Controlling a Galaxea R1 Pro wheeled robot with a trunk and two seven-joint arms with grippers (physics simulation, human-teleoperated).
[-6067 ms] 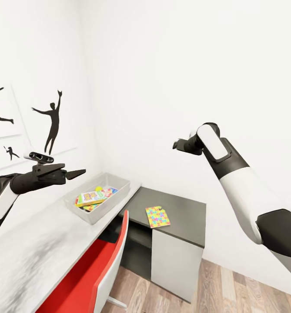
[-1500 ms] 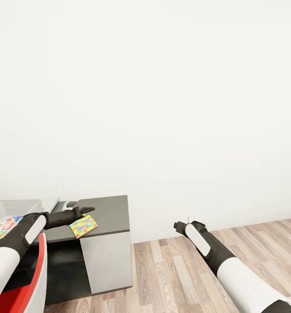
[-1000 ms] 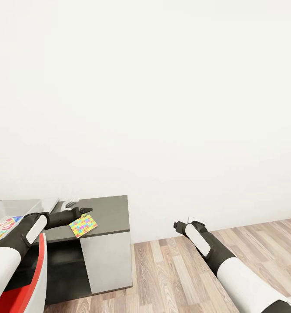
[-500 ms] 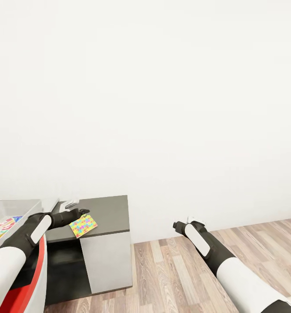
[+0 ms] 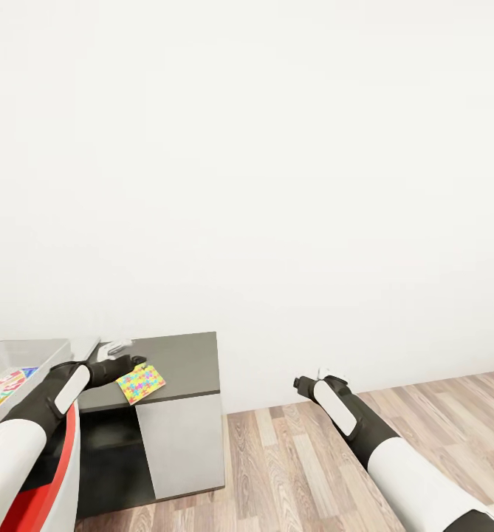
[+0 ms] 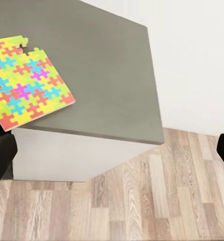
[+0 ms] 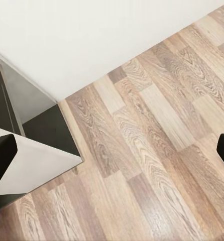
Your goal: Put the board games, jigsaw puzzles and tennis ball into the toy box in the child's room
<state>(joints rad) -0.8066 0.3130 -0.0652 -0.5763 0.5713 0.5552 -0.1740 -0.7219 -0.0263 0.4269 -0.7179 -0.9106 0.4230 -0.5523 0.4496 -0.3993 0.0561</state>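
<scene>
One thin square jigsaw puzzle of small multicoloured interlocking patches, lying flat on the front corner of a low dark grey desk with a white side panel, one puzzle corner reaching the desk's front edge. To the left of that desk, one shallow light grey toy box with sloping sides, cut off by the picture edge, holding at least one colourful flat game box; exact count inside not clear. In front of the toy box, part of one red chair back.

Left arm, black and white, stretched from the lower left towards the dark grey desk, its left gripper hovering just over the puzzle's near edge. In the left wrist view, two black fingertips spread far apart at opposite edges of the picture, nothing between them, looking down on the puzzle, the desk top and the wood-plank floor.

Right arm reaching low over the floor, well to the right of the dark grey desk, right gripper pointing at the base of the plain white wall. In the right wrist view, two black fingertips likewise wide apart and holding nothing, above bare planks beside the desk's white panel.
</scene>
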